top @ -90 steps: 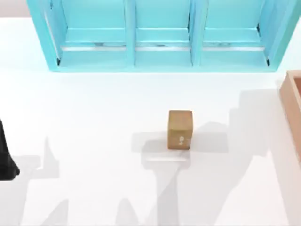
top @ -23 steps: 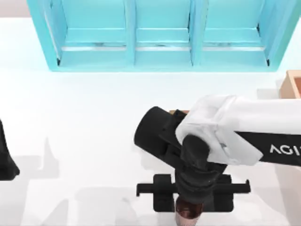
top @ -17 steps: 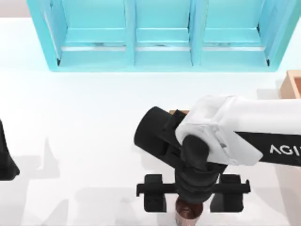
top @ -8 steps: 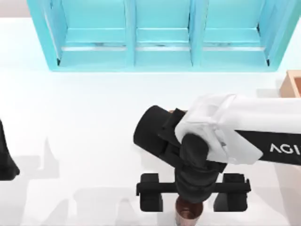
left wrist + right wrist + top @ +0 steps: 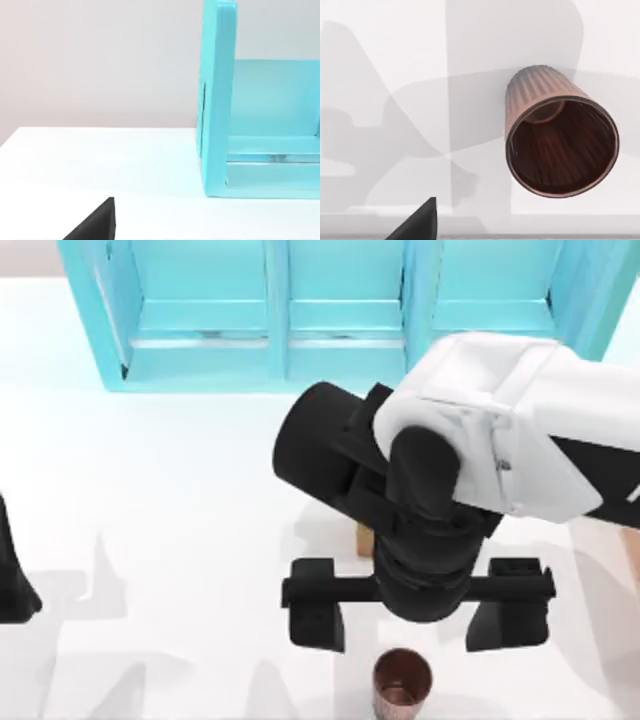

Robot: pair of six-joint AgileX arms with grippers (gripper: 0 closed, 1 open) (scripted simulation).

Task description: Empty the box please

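A ribbed copper-brown cup stands upright on the table near the front edge, and its open mouth shows in the right wrist view. My right gripper hangs above and just behind the cup, open, with its two black fingers spread wide and nothing between them. The right arm covers most of the box; only a tan sliver shows at the right edge. My left gripper stays parked at the table's left edge.
A turquoise shelf unit spans the back of the table, and its end wall shows in the left wrist view. A small brown cube peeks out from under the right arm at mid-table.
My right gripper opened and let go of the cup. It then rose and drew back a little. The cup stays standing at the front edge.
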